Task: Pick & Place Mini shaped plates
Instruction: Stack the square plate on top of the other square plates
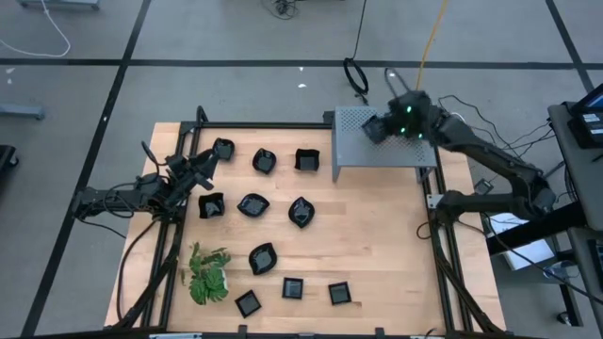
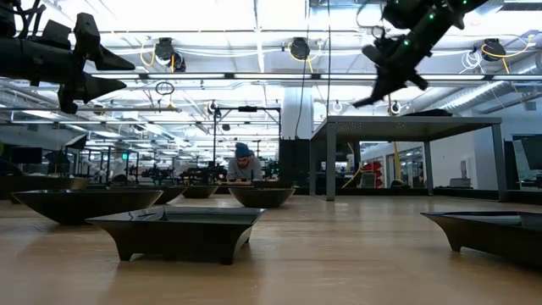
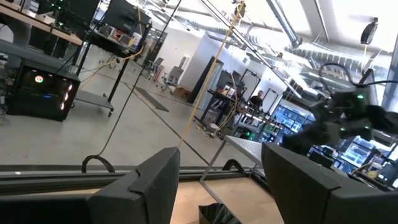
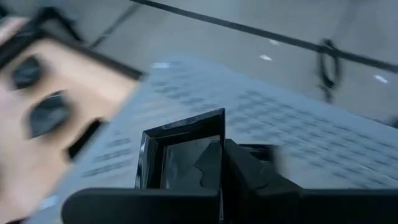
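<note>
My right gripper (image 1: 377, 127) is up over the grey perforated platform (image 1: 382, 151) at the table's far right, shut on a small black square plate (image 4: 177, 155). In the low view it slants downward (image 2: 381, 85), high above the table. Several more black mini plates (image 1: 252, 204) of square, round and leaf shapes rest on their bases on the wooden table (image 1: 377, 235). At the table's left edge my left gripper (image 1: 203, 169) stands open, its fingers (image 3: 149, 186) with nothing between them. My right gripper pinches the square plate by one side wall (image 4: 214, 146) between its two fingers. The fingers slant down from above. The plate is lifted clear, above the grey platform, and looks tilted. The fingers themselves hide how far back the wall reaches.
A green leafy plant (image 1: 209, 275) lies near the table's front left. Black frame rails (image 1: 283, 125) run along the table's edges. Bare wood lies between the plates and the right rail. A person (image 2: 244, 165) sits far off in the room behind.
</note>
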You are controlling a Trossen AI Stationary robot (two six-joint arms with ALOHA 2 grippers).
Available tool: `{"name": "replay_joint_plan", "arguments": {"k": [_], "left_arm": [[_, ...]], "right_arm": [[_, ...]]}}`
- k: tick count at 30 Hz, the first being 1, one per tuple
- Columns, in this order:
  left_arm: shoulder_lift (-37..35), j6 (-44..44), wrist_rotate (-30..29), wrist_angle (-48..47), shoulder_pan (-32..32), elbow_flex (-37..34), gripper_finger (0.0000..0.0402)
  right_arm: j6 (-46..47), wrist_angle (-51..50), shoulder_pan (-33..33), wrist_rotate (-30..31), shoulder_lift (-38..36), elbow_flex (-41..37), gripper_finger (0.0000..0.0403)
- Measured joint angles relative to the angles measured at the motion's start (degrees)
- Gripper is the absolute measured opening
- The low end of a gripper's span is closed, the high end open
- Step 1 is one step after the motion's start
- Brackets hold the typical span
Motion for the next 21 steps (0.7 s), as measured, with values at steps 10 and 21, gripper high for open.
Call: {"name": "replay_joint_plan", "arguments": {"k": [10,21], "left_arm": [[0.0,0.0,0.0,0.0,0.0,0.0,0.023],[0.0,0.0,0.0,0.0,0.0,0.0,0.023]], "right_arm": [[-0.4,-1.1,-7.2,-0.5,2.1,0.4,0.0003],[-2.0,-1.4,-7.2,-0.5,4.6,0.3,0.0003]]}}
